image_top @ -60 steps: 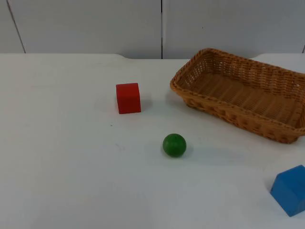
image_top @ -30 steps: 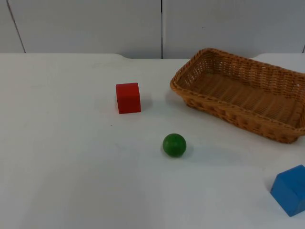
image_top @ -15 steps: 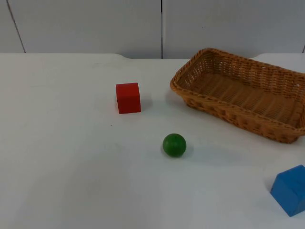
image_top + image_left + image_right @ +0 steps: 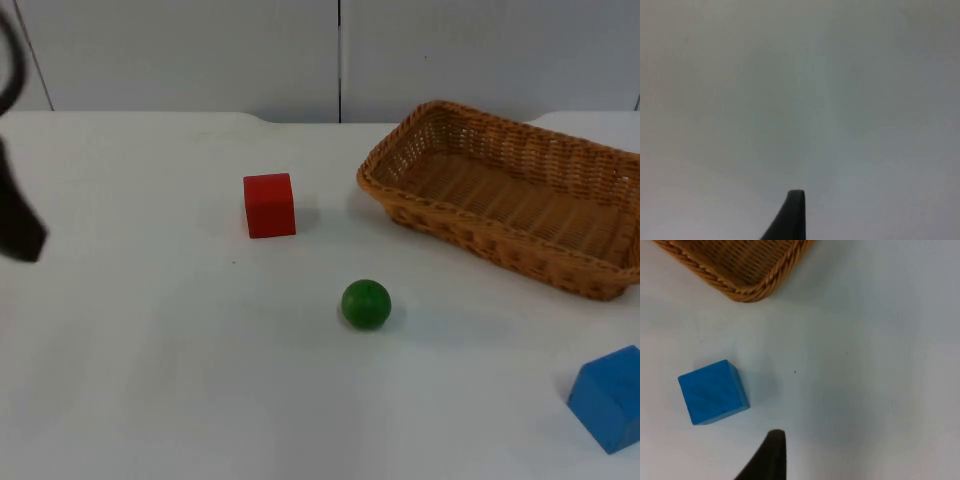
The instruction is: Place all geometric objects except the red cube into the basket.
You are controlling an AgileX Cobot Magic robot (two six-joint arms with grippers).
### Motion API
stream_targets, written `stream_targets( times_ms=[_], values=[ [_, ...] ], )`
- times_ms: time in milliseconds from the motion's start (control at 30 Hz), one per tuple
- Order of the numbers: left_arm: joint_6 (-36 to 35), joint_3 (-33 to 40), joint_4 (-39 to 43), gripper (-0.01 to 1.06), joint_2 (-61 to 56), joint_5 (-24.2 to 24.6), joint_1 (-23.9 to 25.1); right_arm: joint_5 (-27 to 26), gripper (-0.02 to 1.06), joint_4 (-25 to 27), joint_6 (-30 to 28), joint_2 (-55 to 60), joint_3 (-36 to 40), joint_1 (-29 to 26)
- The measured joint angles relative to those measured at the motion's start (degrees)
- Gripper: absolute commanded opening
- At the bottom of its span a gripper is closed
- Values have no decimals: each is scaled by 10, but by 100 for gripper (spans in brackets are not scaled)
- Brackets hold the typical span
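White table [image 4: 150, 380]; blue block [image 4: 607, 398] cut off.

The table [image 4: 150, 380] ends at the wall [image 4: 200, 50] at the back. The basket [image 4: 505, 195] sits at the back on the right side. The cube [image 4: 269, 205] sits to the left of the basket, well apart from it. The ball [image 4: 366, 304] lies nearer the front, between the cube and the basket. The block [image 4: 608, 398] sits at the front right, in front of the basket and near its corner.
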Motion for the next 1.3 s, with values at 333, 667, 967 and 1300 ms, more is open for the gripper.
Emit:
stream_targets(
  times_ms=[333, 667, 967, 1300],
  values=[
    [-19, -149, 18, 90, 198, -44, -166, 0, 105, 1, 0, 5, 0, 0],
    [-47, -329, 82, 90, 407, -28, -261, -2, 105, 3, 0, 5, 0, 0],
    [-54, -451, 95, 90, 569, -3, -330, -10, 105, 4, 0, 5, 0, 0],
    [-55, -511, 128, 90, 660, 7, -336, -13, 105, 5, 0, 5, 0, 0]
  ],
)
